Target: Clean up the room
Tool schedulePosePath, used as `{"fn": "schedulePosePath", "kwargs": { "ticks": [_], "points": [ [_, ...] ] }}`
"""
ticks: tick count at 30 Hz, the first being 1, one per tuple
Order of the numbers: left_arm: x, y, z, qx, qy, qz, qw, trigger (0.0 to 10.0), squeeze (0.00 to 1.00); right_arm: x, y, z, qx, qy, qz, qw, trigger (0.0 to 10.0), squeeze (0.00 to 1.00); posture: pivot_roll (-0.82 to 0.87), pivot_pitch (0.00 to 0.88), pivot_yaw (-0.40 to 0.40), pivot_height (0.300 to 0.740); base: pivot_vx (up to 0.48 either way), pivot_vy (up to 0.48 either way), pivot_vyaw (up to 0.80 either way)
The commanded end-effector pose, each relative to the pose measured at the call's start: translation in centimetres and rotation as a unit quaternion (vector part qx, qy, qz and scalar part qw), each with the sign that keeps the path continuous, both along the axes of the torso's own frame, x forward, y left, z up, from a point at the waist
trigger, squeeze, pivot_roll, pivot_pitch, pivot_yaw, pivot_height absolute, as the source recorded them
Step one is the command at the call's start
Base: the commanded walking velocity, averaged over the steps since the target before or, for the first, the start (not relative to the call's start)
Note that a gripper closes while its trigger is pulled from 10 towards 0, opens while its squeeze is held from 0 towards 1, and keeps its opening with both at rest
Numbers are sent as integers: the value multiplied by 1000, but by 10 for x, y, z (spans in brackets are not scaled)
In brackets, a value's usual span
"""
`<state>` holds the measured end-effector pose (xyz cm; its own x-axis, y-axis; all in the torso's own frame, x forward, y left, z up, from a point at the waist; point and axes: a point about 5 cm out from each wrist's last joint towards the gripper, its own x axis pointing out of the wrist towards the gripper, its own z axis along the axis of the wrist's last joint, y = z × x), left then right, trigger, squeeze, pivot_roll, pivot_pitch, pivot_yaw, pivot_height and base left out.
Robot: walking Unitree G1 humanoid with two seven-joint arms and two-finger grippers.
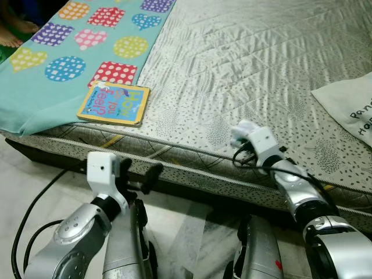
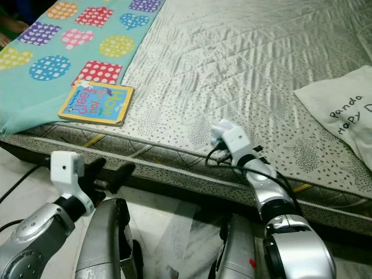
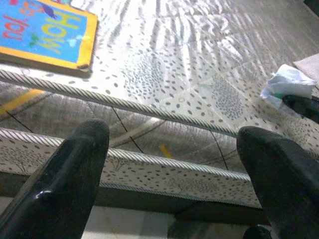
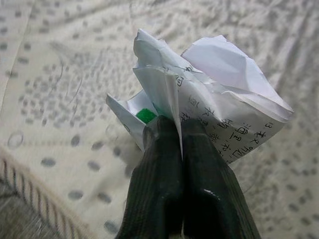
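Right pincer (image 4: 182, 134) is clamped on a crumpled white paper wad w/ printed black text and a green spot (image 4: 209, 94), both black fingers (image 4: 159, 174) pressed together w/ a fold of the paper between them. Wad sits at the tip of the right arm, over the grey-white quilted mattress w/ dotted pattern (image 1: 244, 64), near its front edge. Can't tell if the wad touches the mattress.

Left pincer (image 1: 139, 174) is spread wide, holding nothing, in front of the mattress edge w/ its striped piping (image 3: 149, 107).

Blue square children's board book w/ yellow border (image 1: 114, 103) lies flat on the mattress near the front edge, partly on a teal blanket w/ colourful polka-dot hearts, circles and squares (image 1: 52, 70), well apart from the wad. White pillow w/ black lettering (image 2: 340, 113) lies on the robot's right side of the bed.
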<state>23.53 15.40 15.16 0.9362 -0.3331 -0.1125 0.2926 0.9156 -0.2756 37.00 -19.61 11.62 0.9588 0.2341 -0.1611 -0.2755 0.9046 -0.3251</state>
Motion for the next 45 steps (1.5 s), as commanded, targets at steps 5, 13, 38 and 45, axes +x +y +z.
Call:
{"fn": "schedulePosePath", "kwargs": {
  "ticks": [5,13,38,45],
  "points": [
    [0,2,-4,3,3,6,1000,10000,0,1,-1,3,8,-1,-4,1000,0,0,57,109,-27,518,0,0,0],
    [0,2,-5,3,0,9,1000,10000,0,1,-2,3,13,0,-3,1000,0,0,57,109,-27,518,0,0,0],
    [37,17,-5,-13,-86,119,989,10000,0,-38,25,43,264,-111,-58,956,10000,0,-30,0,-4,564,0,0,0],
    [37,16,-7,-13,-90,118,989,10000,0,-40,27,47,267,-104,-57,956,10000,0,-34,0,-6,606,0,0,0]
  ]
}}
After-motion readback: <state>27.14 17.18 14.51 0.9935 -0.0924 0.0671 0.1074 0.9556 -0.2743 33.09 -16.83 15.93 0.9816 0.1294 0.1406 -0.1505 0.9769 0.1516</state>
